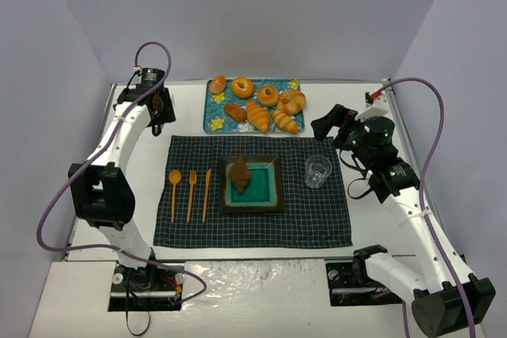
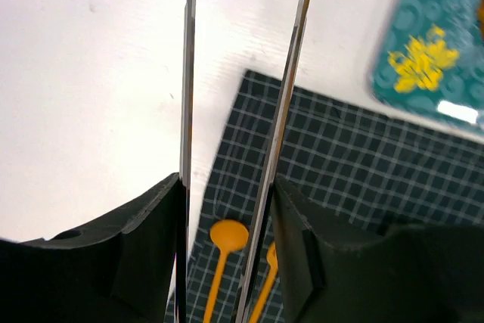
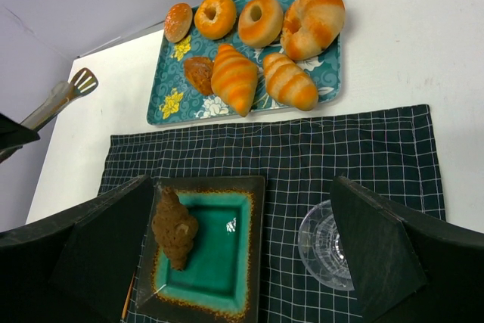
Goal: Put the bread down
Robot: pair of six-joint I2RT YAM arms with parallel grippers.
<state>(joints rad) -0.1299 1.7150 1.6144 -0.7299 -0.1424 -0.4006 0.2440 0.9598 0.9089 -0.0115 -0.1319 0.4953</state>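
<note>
The bread (image 1: 239,174) lies on the green square plate (image 1: 272,194) in the middle of the top picture. Nothing covers it. The plate sits on a dark checked cloth (image 1: 317,223), between an orange spoon (image 1: 174,189) on the left and a clear cup (image 1: 318,170) on the right. A tray (image 1: 212,122) of golden buns is above. The left gripper (image 2: 227,194), upper left, squeezes thin metal tongs (image 2: 287,73). The right gripper (image 3: 242,179) is spread wide and holds nothing.

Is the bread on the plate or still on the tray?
On the plate: the bread lies on its teal centre, away from the tray.
</note>
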